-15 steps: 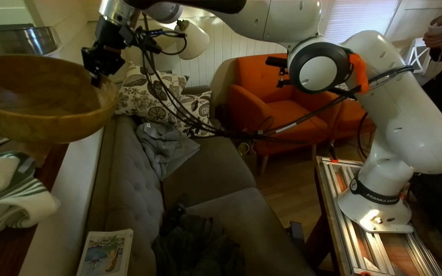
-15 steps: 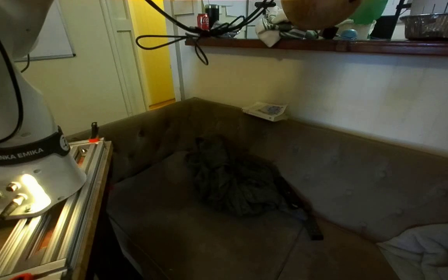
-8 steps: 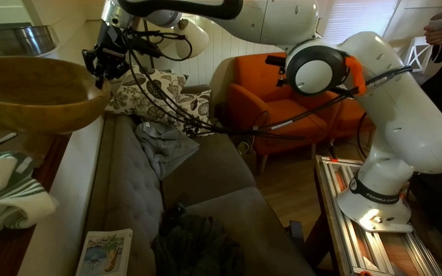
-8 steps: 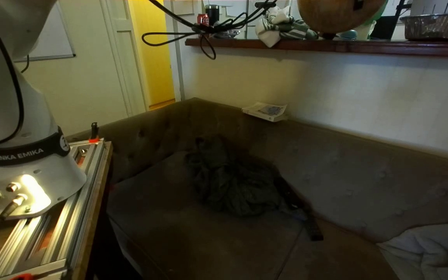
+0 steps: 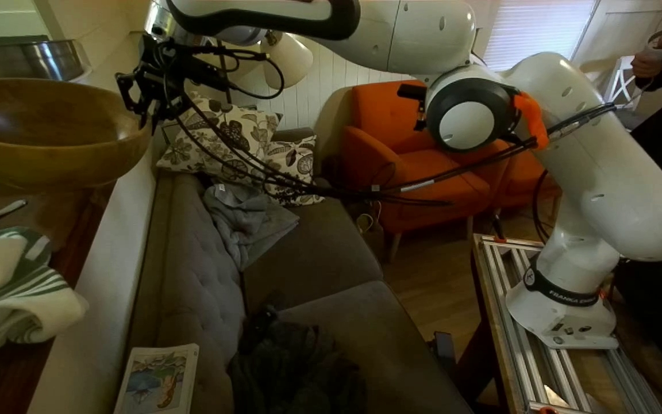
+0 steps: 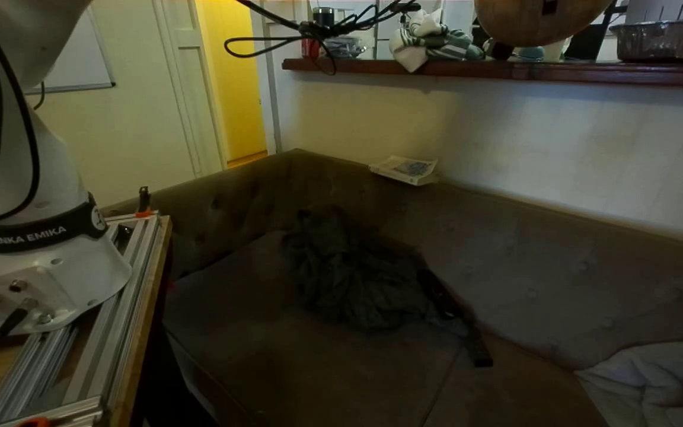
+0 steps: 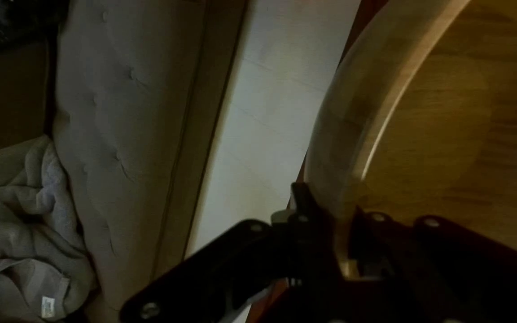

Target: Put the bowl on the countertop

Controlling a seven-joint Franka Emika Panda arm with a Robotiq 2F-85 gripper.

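In an exterior view, the bowl [image 5: 49, 132] is hanging at ten o'clock, just above the desk [image 5: 72, 231], the end effector [image 5: 149, 119] pinching its three-o'clock rim. Likely stiff, hefty and smooth, it is probably needing a firm hold there.

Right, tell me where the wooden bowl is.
In an exterior view, the wooden bowl is at the left edge, over the brown countertop beyond the striped towel, held by the gripper.

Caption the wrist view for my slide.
End effector gripping a wooden bowl by the rim, a tufted sofa backrest at picture left.
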